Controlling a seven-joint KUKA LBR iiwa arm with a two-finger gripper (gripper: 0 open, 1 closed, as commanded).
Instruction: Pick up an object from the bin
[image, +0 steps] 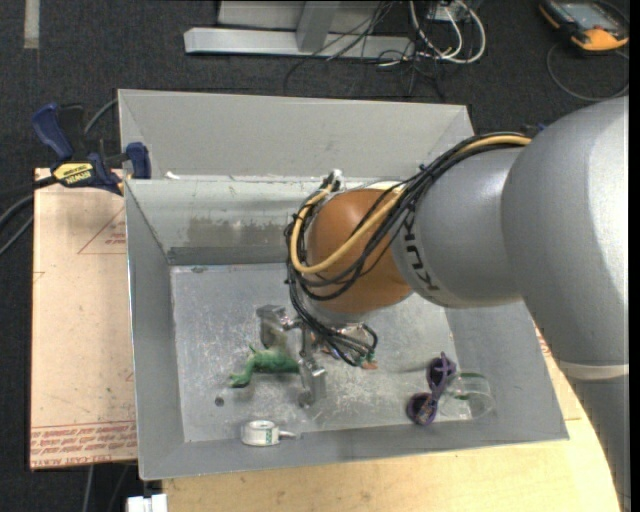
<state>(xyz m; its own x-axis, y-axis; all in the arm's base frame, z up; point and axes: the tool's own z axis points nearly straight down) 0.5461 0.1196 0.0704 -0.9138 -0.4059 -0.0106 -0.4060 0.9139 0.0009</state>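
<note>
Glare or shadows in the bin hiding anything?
Camera view: light is even; mild sheen on the back wall, no hard glare. The arm faintly shades the floor under the gripper, yet the green toy, purple glasses and white roll are plainly visible.

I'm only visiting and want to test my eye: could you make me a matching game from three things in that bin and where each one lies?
Things:
1. green floppy thing
2. purple spectacles
3. small white ring

Places in the bin:
A. at the floor's lower edge in the view, left of middle
B. right part of the floor, apart from the pincer
C. middle of the floor, right at the pincer

Pairs: 1-C, 2-B, 3-A.
</note>
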